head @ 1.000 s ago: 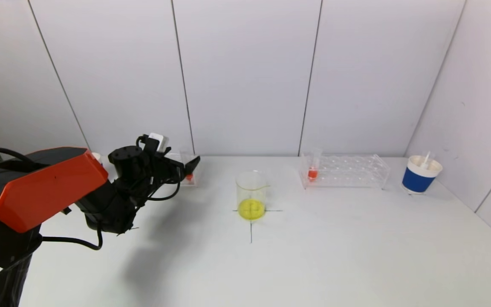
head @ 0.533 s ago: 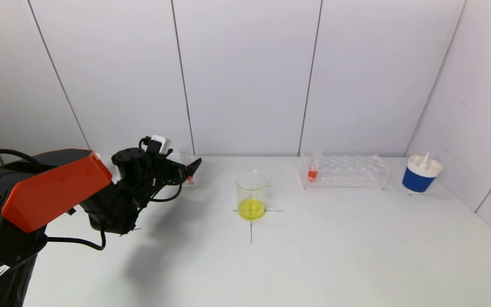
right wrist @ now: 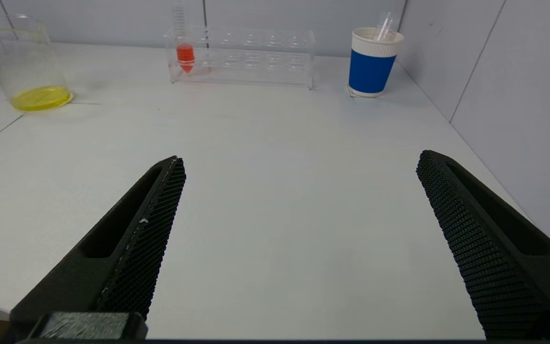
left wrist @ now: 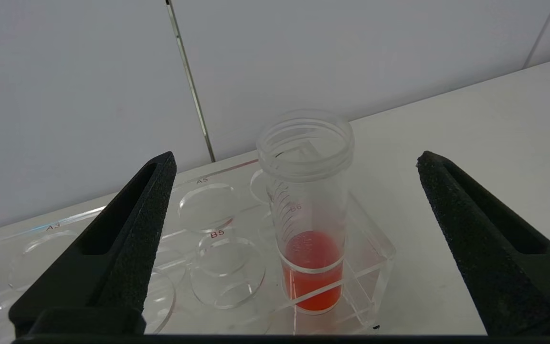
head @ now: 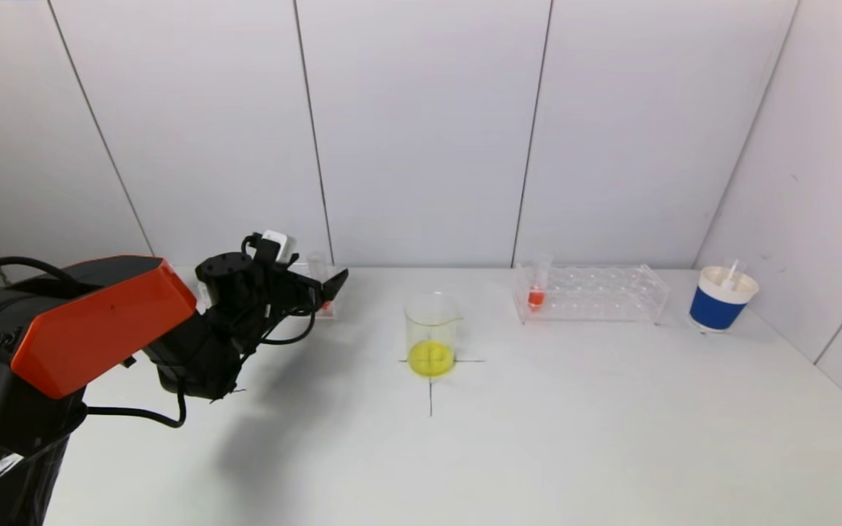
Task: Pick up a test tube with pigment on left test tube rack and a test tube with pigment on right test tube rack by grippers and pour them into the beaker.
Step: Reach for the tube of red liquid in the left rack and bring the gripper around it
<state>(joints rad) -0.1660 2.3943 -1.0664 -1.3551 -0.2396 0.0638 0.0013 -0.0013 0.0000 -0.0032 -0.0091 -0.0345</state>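
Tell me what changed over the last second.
The left gripper, open, crept slightly forward toward the left rack's test tube, gripping nothing yet. The beaker, right rack's tube and blue cup stayed put.

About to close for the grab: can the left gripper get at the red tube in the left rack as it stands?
Probably yes. The left gripper is open, its fingers either side of the red tube, which stands upright at the left rack's end with nothing between.

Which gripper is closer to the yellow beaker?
Left. The left gripper is open at the left rack, beside the beaker. The right gripper is open too, high over the table's near side, farther away.
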